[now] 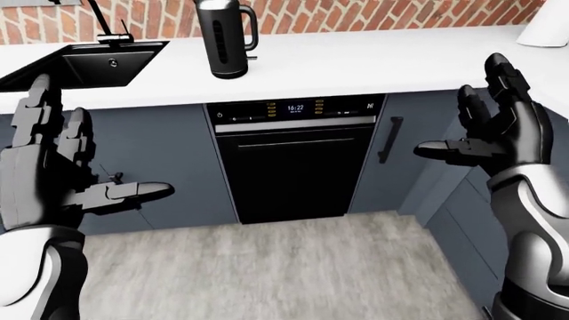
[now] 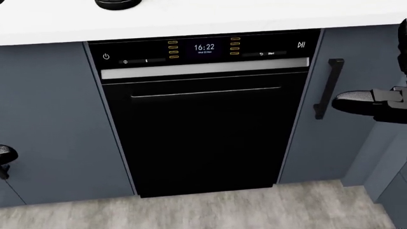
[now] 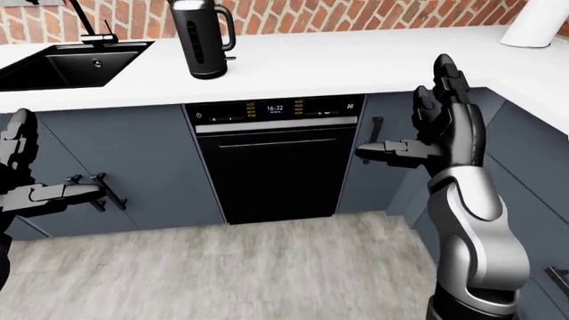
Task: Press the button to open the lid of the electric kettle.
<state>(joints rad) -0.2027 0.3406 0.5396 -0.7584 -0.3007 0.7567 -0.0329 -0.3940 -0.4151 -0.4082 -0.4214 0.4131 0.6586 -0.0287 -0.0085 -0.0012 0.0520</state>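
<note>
A black electric kettle (image 1: 224,37) stands upright on the white counter (image 1: 373,63), near the top of the left-eye view, just right of the sink. Only its base (image 2: 116,3) shows at the top edge of the head view. My left hand (image 1: 98,153) is raised at the left, fingers spread open and holding nothing, well below and left of the kettle. On the right my right hand (image 1: 462,113) is also open and empty, thumb pointing left, far from the kettle. The kettle's lid is cut off by the frame, and I cannot make out its button.
A black dishwasher (image 2: 203,124) with a lit 16:22 display sits under the counter between grey cabinets. A black sink (image 1: 89,63) with a faucet lies to the left. A white object (image 1: 544,27) stands at the top right. The counter turns a corner on the right.
</note>
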